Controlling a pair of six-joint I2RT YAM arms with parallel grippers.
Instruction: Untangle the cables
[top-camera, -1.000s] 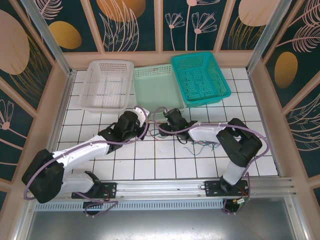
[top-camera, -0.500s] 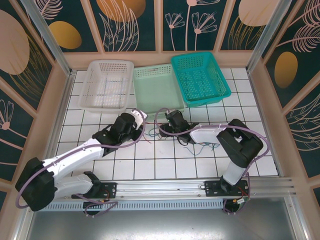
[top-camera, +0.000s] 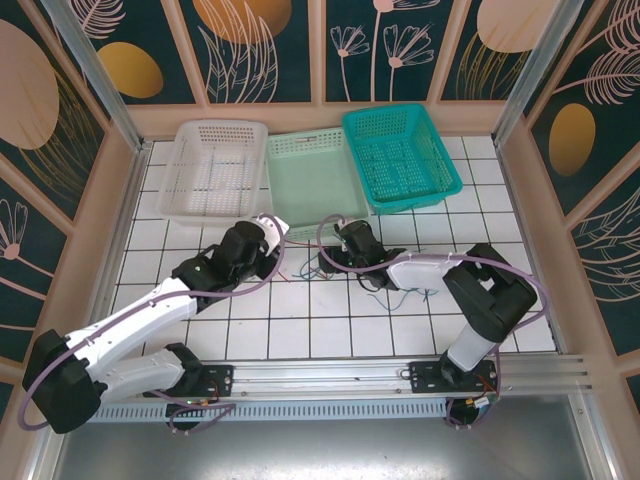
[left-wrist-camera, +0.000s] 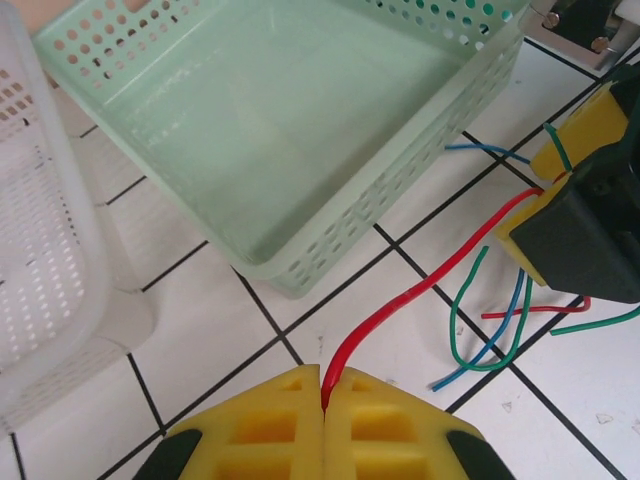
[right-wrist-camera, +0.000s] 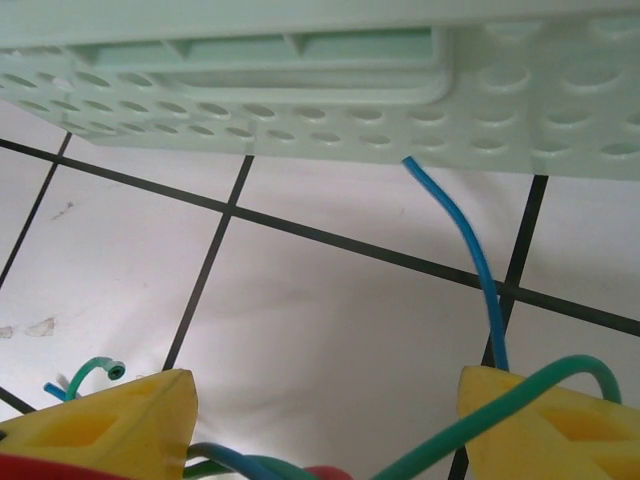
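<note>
Pulled back leftward since a second ago, the left gripper (left-wrist-camera: 323, 385) pinches the red cable (left-wrist-camera: 430, 285) running from the cables (top-camera: 400, 292) on the tiles (top-camera: 300, 320) at the spread right gripper (right-wrist-camera: 325, 420), so a snag could drag the tangle.

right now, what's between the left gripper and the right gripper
In the left wrist view, a red cable runs over white tile from the shut left gripper to the right gripper.

The right hand (right-wrist-camera: 330, 425) gapes wide over the worktop (right-wrist-camera: 330, 320); a blue cable (right-wrist-camera: 472, 250) curves up toward the pale green basket (right-wrist-camera: 300, 95).
</note>
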